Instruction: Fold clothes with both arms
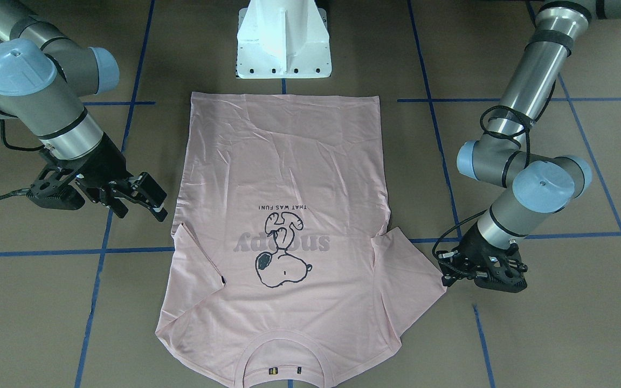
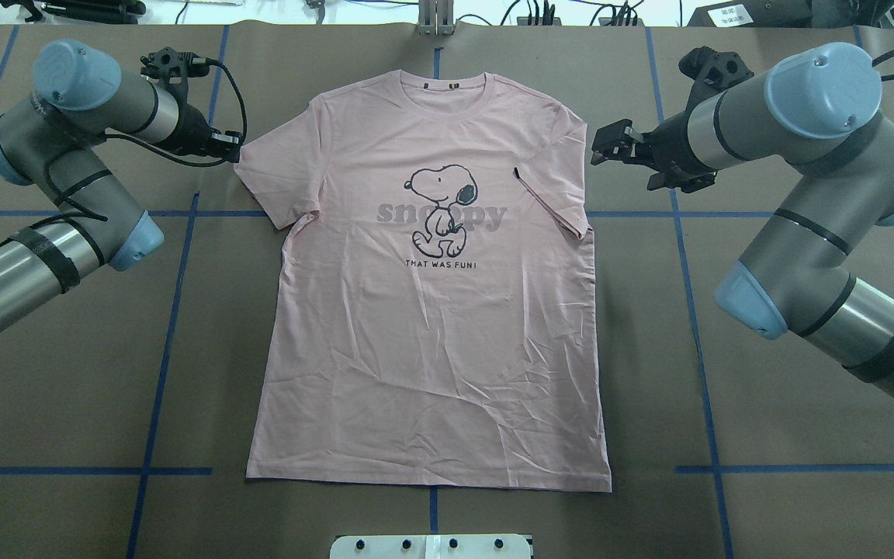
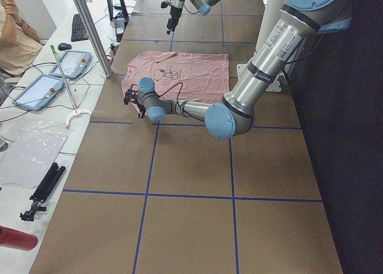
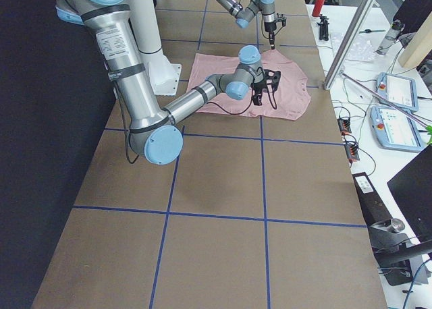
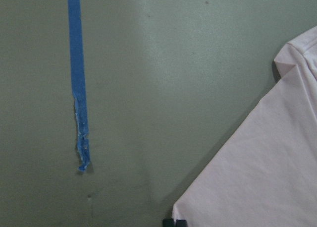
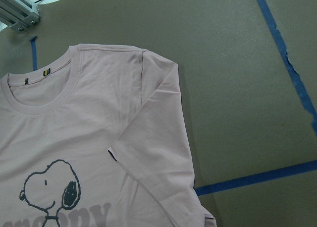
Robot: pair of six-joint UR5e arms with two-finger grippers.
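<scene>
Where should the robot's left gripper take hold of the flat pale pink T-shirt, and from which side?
On the pale pink short-sleeved T-shirt, probably the hem of the spread sleeve on the robot's left, coming from outside and above with the left gripper. The shirt lies flat, and that sleeve edge juts out right beside it.

1. the t-shirt lies flat in the middle of the table, picture side up.
2. its neck is on the side far from the robot, and its bottom edge is near the base.
3. the left gripper is just beside the edge of the sleeve on the robot's left.
4. the right gripper is near the other sleeve, a little apart from it.
5. that sleeve lies folded in on top of the shirt.
</scene>
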